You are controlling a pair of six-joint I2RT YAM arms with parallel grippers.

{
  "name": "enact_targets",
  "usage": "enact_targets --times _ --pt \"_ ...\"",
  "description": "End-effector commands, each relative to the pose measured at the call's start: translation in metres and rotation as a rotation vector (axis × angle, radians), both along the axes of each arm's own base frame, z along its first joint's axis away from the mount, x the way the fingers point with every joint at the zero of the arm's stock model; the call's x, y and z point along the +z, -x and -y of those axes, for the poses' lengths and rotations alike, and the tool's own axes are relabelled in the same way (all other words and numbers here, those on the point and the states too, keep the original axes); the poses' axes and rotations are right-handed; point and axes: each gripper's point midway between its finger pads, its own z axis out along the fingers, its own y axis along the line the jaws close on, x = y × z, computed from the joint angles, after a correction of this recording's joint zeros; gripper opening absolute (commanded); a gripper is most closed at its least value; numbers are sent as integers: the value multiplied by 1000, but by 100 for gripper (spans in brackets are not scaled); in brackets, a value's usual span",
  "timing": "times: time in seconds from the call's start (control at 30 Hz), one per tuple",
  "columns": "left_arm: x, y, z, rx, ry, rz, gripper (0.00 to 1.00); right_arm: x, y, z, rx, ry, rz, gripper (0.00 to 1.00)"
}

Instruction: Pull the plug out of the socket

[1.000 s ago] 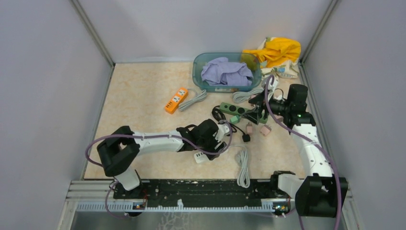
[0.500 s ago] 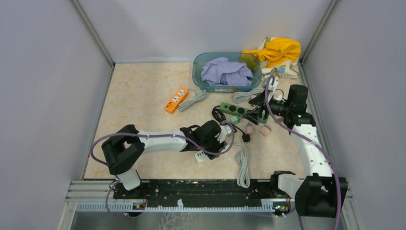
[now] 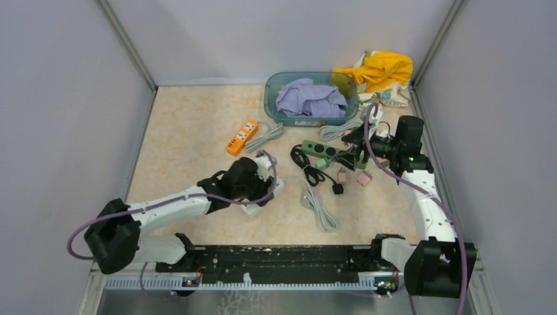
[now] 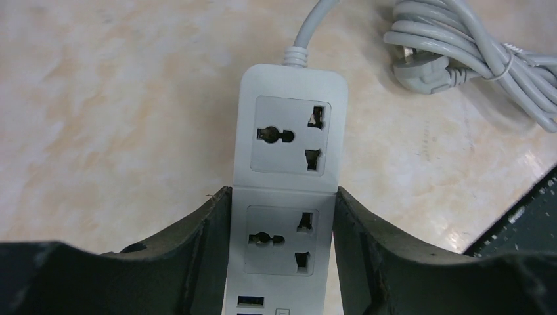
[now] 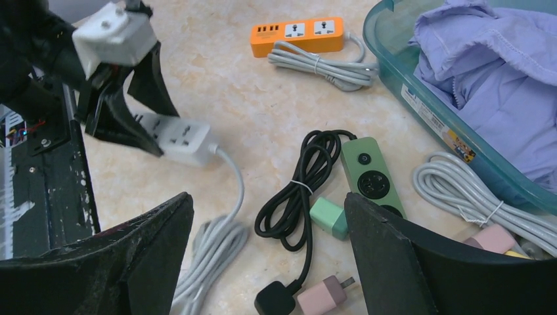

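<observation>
Up front, left claw (image 4: 282,197) clamps strip (image 4: 292,131).

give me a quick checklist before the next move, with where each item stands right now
1. Left gripper clamped on both sides of the white power strip: ok
2. The strip's two visible sockets free of plugs: ok
3. Right gripper open and empty: ok
4. Mint plug actually seated in the green power strip: no
5. Grey cord bundle lying loose on the table: ok
</observation>
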Motion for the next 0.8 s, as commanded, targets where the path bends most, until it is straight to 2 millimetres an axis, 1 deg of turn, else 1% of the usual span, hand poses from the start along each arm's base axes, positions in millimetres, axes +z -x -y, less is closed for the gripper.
enact_targets --times 0.0,0.13,0.2,0.37,0.47,0.57,0.67,0.77 --pt "22 -32 -35 222 137 54 0 15 0 0 12 -13 61 85" --pt "24 -47 -76 430 182 95 0 16 -1 1 12 -15 64 85" --pt "23 -58 -101 570 186 129 0 15 0 1 11 -16 62 85" --pt "23 -77 -156 858 193 183 0 17 1 1 15 -20 66 85" --pt "17 -87 -186 1008 201 178 0 18 1 1 15 -22 66 85" --pt "12 -96 -204 1107 202 161 1 19 2 0 17 -25 67 85" --pt "6 -103 -220 1219 169 140 4 19 2 1 17 -26 69 85" --pt "-2 -107 -232 1312 142 108 7 19 3 0 20 -28 67 85"
